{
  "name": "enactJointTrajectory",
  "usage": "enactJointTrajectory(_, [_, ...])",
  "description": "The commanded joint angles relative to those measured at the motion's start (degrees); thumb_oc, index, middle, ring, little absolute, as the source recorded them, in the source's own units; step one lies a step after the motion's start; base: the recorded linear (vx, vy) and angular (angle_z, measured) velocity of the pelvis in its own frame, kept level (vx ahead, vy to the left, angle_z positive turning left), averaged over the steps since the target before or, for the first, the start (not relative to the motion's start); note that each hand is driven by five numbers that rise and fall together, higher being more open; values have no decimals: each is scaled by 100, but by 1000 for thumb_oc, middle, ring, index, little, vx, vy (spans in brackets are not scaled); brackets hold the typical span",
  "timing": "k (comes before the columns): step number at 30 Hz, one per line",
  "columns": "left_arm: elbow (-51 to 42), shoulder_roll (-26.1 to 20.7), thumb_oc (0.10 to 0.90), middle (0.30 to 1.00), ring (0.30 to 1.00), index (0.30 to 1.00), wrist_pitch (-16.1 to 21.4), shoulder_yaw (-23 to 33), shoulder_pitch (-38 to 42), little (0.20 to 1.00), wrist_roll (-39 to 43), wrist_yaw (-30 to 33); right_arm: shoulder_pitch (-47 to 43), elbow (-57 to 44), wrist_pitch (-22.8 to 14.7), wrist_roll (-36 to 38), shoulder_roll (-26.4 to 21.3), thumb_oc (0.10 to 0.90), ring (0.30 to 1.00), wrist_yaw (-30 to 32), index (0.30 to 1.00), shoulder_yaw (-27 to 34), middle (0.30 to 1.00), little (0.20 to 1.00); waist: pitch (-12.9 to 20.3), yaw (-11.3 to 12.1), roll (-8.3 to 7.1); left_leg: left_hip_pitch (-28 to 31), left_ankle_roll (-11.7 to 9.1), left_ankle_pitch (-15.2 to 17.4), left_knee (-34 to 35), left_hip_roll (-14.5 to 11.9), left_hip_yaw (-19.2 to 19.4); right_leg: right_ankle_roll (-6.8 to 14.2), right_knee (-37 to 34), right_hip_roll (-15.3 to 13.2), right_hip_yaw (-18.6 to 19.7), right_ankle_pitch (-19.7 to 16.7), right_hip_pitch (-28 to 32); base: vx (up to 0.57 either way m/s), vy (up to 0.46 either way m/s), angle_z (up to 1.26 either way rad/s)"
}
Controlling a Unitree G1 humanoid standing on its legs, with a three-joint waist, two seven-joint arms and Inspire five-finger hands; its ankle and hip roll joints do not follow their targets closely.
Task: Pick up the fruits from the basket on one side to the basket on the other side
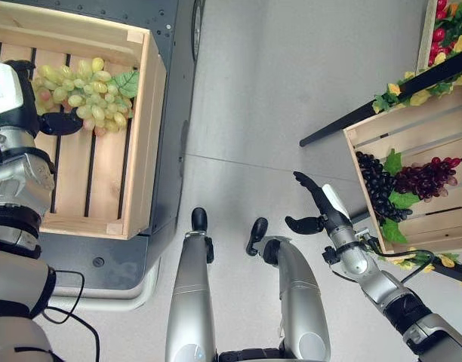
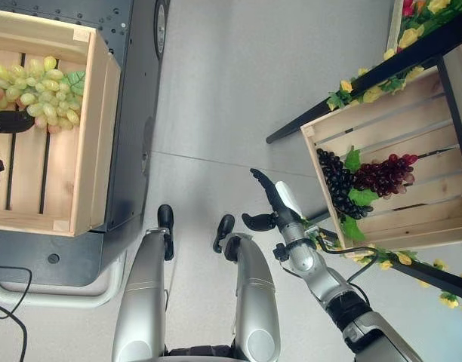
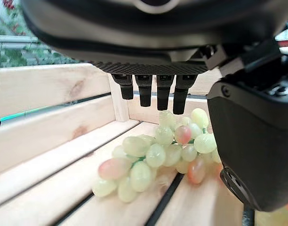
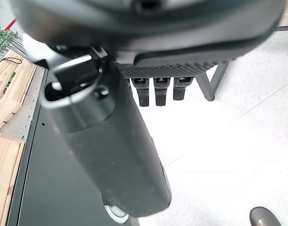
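A bunch of green grapes (image 1: 84, 94) lies on the slats of the wooden crate (image 1: 144, 151) at the left. My left hand (image 1: 23, 113) hovers over that crate beside the bunch, open. Its fingers (image 3: 151, 89) are just left of the green grapes (image 3: 153, 157) and its thumb (image 1: 61, 123) rests close against them without gripping. The crate at the right (image 1: 389, 132) holds black grapes (image 1: 378, 185) and red grapes (image 1: 427, 177) with green leaves. My right hand (image 1: 318, 207) is open in the air over the floor, just left of that crate, holding nothing.
The left crate sits on a dark cart (image 1: 170, 45). The right crate rests on a black stand (image 1: 359, 115) trimmed with yellow flowers. Another crate (image 1: 446, 30) with red and yellow fruit is at the top right. Grey floor (image 1: 276, 98) lies between the two sides.
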State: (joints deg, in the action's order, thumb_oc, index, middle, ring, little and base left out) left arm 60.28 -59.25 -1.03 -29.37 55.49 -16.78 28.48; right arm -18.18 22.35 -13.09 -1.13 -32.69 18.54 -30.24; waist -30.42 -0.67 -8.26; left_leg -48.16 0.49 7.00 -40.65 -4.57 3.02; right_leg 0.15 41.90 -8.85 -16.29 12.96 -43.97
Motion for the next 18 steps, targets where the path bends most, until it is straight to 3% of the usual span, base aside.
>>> enactJointTrajectory(1, [-39, -606, 800, 900, 900, 900, -238, 154, 546, 900, -29, -149, 200, -488, -467, 294, -142, 800, 900, 145, 900, 257, 900, 900, 62, 130, 102, 660, 220, 470, 636, 233, 345, 43, -59, 207, 4, 113, 375, 0, 0, 0])
enactJointTrajectory(11, [717, -755, 800, 900, 900, 900, -903, -332, 686, 900, -521, -663, 165, -491, -571, 464, -209, 800, 900, 56, 900, 232, 900, 900, 62, 79, 30, 493, 223, 426, 686, 212, 312, 64, -128, 250, -19, 47, 217, -4, 0, 1])
enactJointTrajectory(18, [1084, -782, 800, 900, 900, 900, -1231, -142, 460, 900, -186, -1214, 204, -605, -674, 562, -229, 800, 900, 75, 900, 224, 900, 900, 62, 104, -47, 449, 227, 394, 728, 216, 236, 73, -128, 272, -72, 12, 190, -14, -16, 0])
